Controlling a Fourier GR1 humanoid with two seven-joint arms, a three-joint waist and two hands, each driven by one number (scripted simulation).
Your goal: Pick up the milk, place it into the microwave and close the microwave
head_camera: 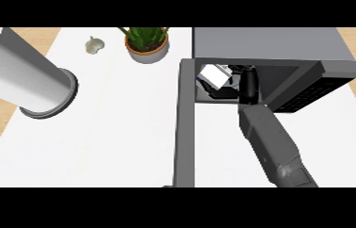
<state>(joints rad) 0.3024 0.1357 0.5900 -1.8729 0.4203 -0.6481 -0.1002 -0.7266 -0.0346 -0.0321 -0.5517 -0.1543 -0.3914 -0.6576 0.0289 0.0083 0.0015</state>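
Observation:
The white milk carton (214, 75) is inside the open microwave (268, 45), toward the left of its cavity. My right hand (247, 83) reaches into the cavity from the lower right, and its dark fingers curl round the carton from above and below. The grey right forearm (271, 142) runs up from the lower edge to the opening. The microwave door (184, 128) stands swung open, pointing toward me along the left of the arm. My left hand does not show.
A thick grey cylinder with a dark rim (35, 81) crosses the upper left over the white counter (118, 137). A potted plant (147, 44) and a garlic bulb (94, 44) sit at the back. The microwave's keypad (309, 94) faces me.

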